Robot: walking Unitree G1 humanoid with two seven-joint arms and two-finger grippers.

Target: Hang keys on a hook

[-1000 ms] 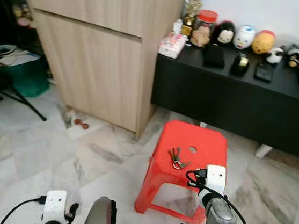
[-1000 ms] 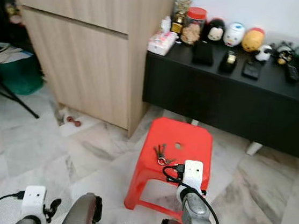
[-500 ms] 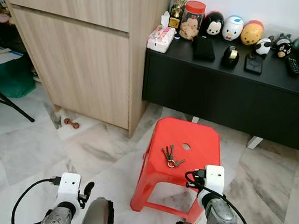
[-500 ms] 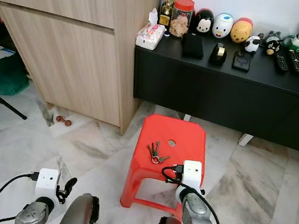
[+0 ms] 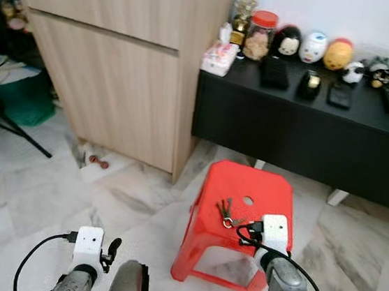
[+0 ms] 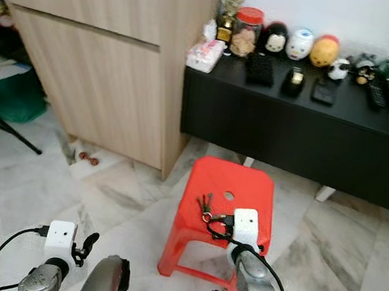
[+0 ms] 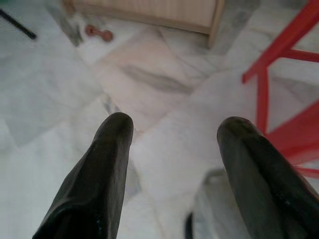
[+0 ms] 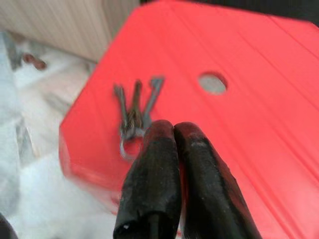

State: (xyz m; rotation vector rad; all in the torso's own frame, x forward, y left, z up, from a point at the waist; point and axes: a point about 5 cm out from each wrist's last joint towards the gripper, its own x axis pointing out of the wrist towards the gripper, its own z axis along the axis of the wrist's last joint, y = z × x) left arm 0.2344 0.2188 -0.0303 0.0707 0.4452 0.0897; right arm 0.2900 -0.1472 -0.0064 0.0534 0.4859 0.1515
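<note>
Now keys [image 8: 135, 110] beside closed right hand [image 8: 173, 128], no legible writing

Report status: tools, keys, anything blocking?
Right tool shut, empty, tips just short of the keys. Left tool open, idle over floor. Keys flat on red stool. Nothing in the way.

I count one red stool [image 5: 255, 194] holding one bunch of keys [image 5: 226, 211]. On the far table [image 5: 304, 109] I see one red-lidded jar [image 5: 261, 34] and three round character figures [image 5: 315, 47].
</note>
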